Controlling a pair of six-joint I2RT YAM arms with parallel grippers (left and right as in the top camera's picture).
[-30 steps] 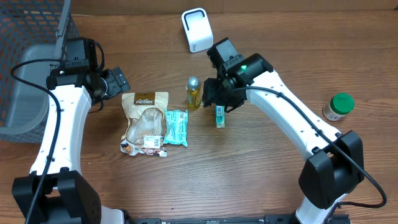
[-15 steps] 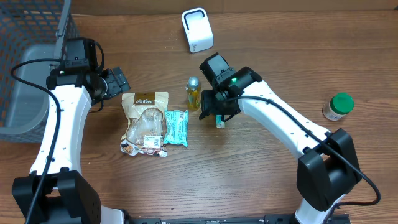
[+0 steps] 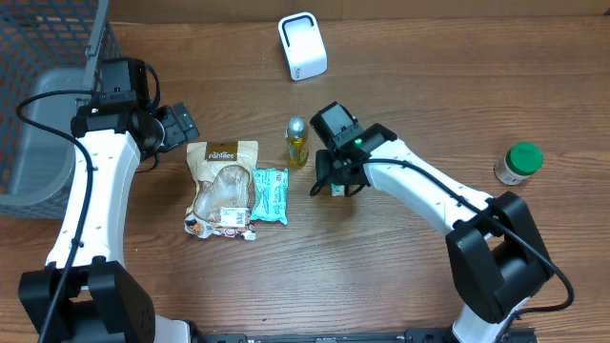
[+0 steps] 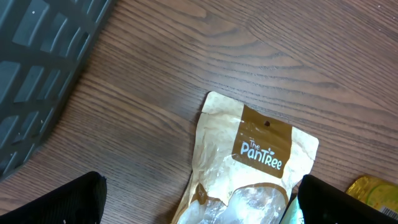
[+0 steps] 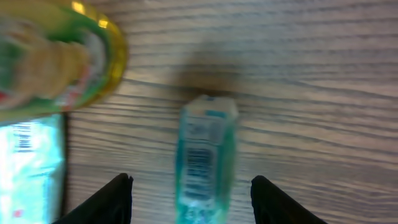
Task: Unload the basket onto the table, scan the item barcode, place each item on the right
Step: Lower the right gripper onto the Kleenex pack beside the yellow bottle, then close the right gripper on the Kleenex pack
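The item is a small teal box (image 5: 206, 157) with a barcode facing up, lying on the wooden table just right of a yellow bottle (image 5: 56, 59). My right gripper (image 5: 199, 202) is open, with one finger on each side of the box and a gap at both sides. From overhead, the right gripper (image 3: 335, 179) covers most of the teal box (image 3: 337, 189). The white scanner (image 3: 302, 46) stands at the back of the table. My left gripper (image 4: 202, 205) hangs open over the top of a tan pouch (image 4: 249, 162), at the left in the overhead view (image 3: 177, 127).
A tan pouch (image 3: 223, 189) and a teal packet (image 3: 270, 194) lie side by side left of the yellow bottle (image 3: 296, 143). A green-lidded jar (image 3: 519, 163) stands at the far right. A grey wire basket (image 3: 43, 114) fills the left edge.
My right arm has swung toward the front of the table and come down over the teal box, which now sits between its fingers. The left arm has not moved.
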